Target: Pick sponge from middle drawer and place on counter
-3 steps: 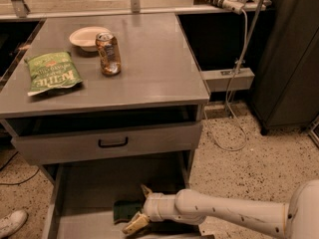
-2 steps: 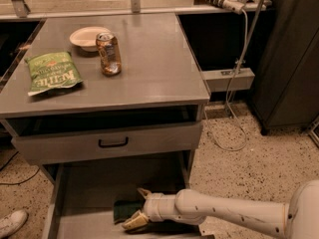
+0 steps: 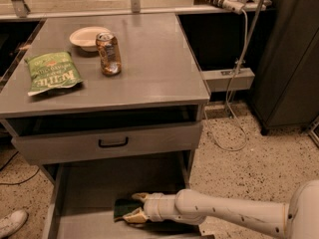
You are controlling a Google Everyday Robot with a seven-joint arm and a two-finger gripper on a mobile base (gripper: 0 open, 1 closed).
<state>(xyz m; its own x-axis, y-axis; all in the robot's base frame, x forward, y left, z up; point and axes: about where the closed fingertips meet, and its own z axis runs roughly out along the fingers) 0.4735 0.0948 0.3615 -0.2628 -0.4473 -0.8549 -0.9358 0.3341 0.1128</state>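
The sponge [image 3: 121, 208], dark green on top, lies on the floor of the open middle drawer [image 3: 84, 183] at its front middle. My gripper [image 3: 135, 207] reaches in low from the right on a white arm. Its two pale fingers [image 3: 140, 197] sit against the far and near edges of the sponge, which rests on the drawer floor. The grey counter [image 3: 149, 68] is the cabinet top above it.
On the counter are a green chip bag [image 3: 52, 73] at the left, a soda can [image 3: 108, 53] and a white bowl [image 3: 87, 36] at the back. A closed drawer front with a black handle [image 3: 113, 143] overhangs the open drawer. A shoe [image 3: 11, 223] is at the lower left.
My gripper has barely moved over the sponge, and its fingers have drawn closer together around it.
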